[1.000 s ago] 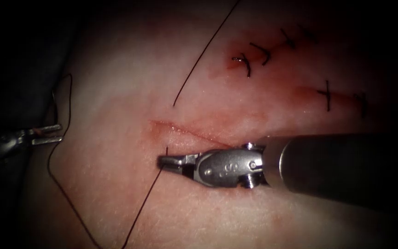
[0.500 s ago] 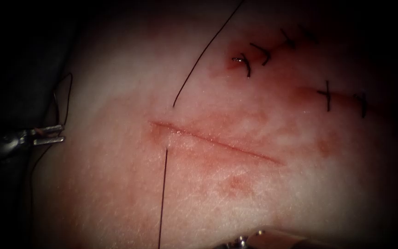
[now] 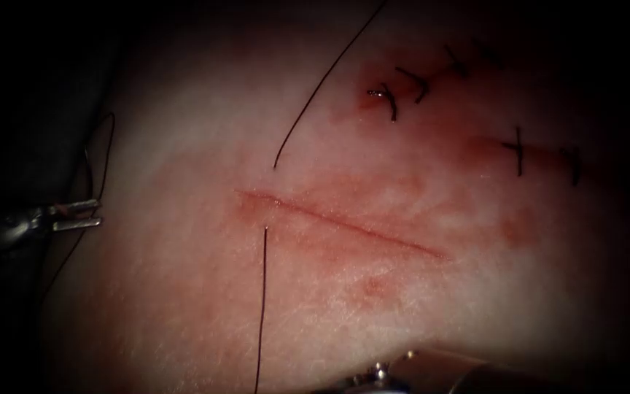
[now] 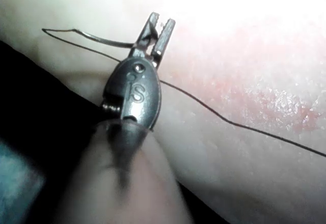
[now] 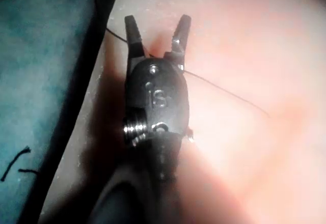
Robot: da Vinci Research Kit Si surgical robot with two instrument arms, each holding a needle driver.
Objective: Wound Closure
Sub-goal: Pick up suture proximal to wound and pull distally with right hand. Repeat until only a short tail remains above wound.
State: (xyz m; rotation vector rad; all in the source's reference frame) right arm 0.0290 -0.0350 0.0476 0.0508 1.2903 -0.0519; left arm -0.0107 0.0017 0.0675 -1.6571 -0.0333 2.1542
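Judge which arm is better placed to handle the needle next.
Left, probably. The left tool holds the needle near one end, out of the tissue and left of the cut. The right tool is open and holds nothing.

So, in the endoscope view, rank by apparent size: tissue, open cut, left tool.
Largest is the tissue; then the cut; then the left tool, gripping the needle, outside the tissue. The right tool holds nothing.
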